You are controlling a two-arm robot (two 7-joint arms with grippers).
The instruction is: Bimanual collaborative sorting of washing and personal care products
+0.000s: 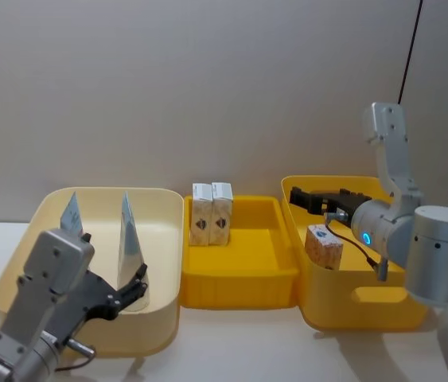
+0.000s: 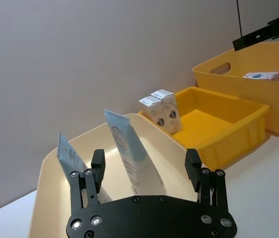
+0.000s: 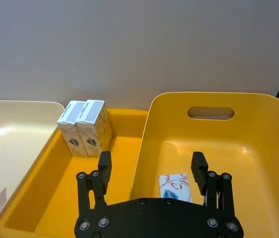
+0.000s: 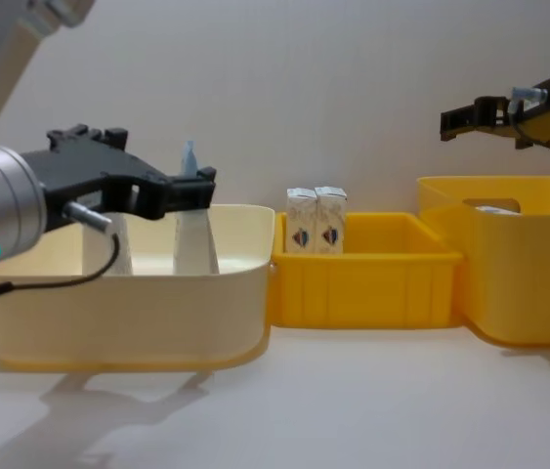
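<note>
Evidently a pick is being set up: the right gripper hovers above the deep yellow bin, jaws spread and empty, directly over the lone carton lying on that bin's floor. Two cartons stand together in the middle tray, so this one likely belongs there. Next move calls for a straight descent to straddle it. The left gripper, likewise released and empty, is poised over the cream bin, beside the two squeeze tubes.
</note>
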